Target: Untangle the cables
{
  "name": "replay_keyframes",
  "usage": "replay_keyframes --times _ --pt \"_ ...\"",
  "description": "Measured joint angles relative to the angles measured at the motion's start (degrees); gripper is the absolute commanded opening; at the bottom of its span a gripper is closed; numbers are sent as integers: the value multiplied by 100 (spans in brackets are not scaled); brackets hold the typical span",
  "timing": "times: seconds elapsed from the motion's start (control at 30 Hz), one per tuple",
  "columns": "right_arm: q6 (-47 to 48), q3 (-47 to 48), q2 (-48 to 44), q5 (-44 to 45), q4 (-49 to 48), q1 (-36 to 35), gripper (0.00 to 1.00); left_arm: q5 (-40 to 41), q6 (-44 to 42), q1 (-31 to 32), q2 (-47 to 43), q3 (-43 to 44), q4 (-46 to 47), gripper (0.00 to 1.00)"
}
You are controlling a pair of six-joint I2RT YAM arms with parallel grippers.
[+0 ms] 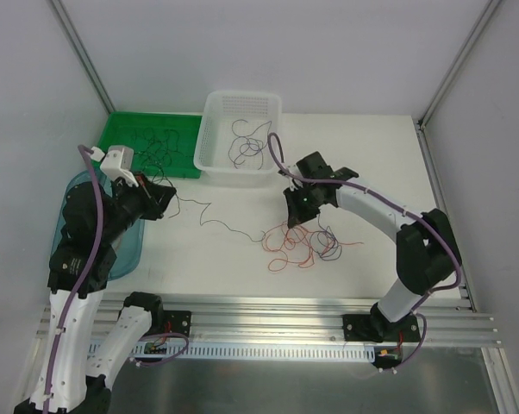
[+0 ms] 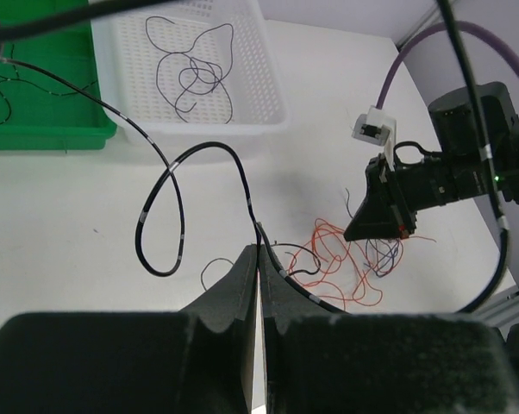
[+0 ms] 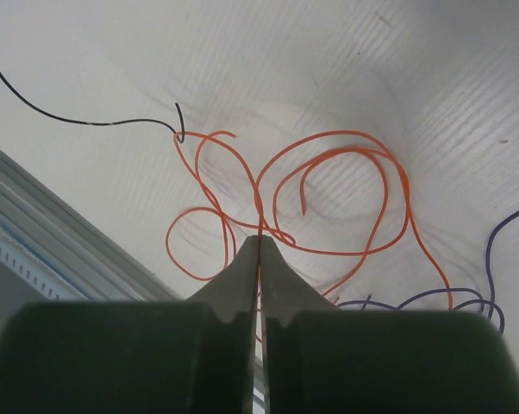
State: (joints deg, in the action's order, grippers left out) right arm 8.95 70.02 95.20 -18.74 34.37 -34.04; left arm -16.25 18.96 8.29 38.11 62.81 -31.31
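Left hand (image 2: 258,252): fingers pressed together, pinching the black cable (image 2: 215,145) right at the tips; it hangs high over the left of the bench (image 1: 380,164), just near of the green tray (image 1: 147,115).
Right hand (image 3: 259,243): fingers closed on one strand of the orange cables (image 1: 287,248), directly above the heap at mid-bench.
Black cable: thin and glossy with pale bands; it curls in one big loop beyond the left hand, then runs right across the bench towards the heap.
Orange cables: several hair-thin strands in loose overlapping loops, lying on the bench nearer the rail (image 1: 268,309) than the far wall.
Purple cable (image 1: 328,247): dark, curled at the right side of the orange heap and mixed in with it.
White basket (image 1: 242,95): far centre, with a few dark strands coiled inside.
Green tray: far left, touching the basket, with more dark strands in it.
Blue tub (image 1: 126,254): near left, largely covered by the left arm.
Hard to tell: how many orange strands there are and which ones cross; the far end of the black cable disappears into the heap.
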Motion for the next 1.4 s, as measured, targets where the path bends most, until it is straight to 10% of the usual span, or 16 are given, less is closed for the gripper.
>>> replay_keyframes --times 0.97,1.2,1.4 --pt "-1609 -72 35 -26 -2328 72 1 -3812 -295 2 -769 -114 -363 0" --pt "-2197 -1213 -986 846 -2221 1716 1 -3731 -363 2 -1056 -76 -404 0" --pt "-2479 -1711 -1834 1386 -1631 3622 1 -1891 -634 2 -966 472 -885 0"
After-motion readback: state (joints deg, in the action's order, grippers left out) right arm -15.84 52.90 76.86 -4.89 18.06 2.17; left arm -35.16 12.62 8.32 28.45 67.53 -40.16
